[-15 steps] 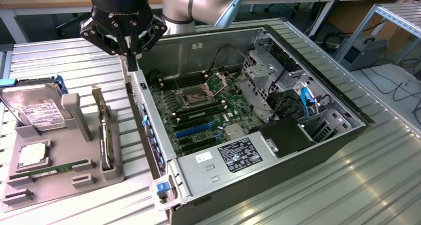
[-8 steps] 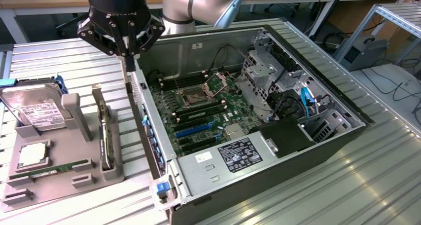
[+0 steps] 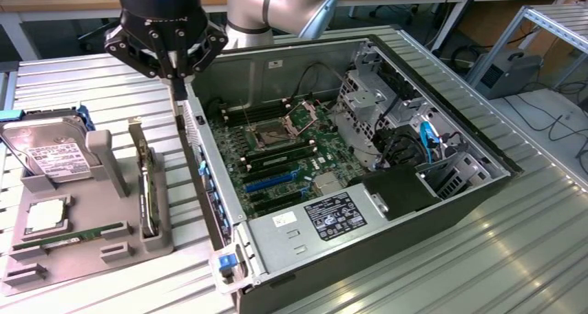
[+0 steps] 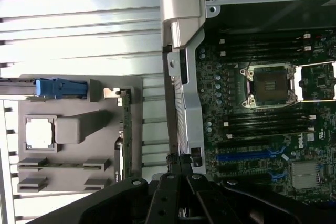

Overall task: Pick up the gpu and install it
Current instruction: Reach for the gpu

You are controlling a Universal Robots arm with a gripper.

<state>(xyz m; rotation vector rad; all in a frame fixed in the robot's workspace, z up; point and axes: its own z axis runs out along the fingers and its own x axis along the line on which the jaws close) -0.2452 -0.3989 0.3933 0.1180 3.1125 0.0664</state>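
Note:
The gpu (image 3: 143,183) is a thin black card standing on edge in a slot of the grey holder (image 3: 87,255) at the exterior view's left, its silvery bracket at the far end. The wrist view shows the gpu (image 4: 125,135) edge-on. My gripper (image 3: 179,92) hangs above the far end of the open computer case's rear wall (image 3: 197,162), to the right of the gpu and apart from it. Its fingers are shut together with nothing between them. In the wrist view the gripper (image 4: 179,160) sits over the case's rear wall (image 4: 184,103).
The holder also carries a silver hard drive (image 3: 51,152), a processor chip (image 3: 46,216) and a green memory stick (image 3: 69,237). Inside the case lie the motherboard's blue slots (image 3: 271,182), an open processor socket (image 3: 275,129), drive cages (image 3: 376,100) and cables.

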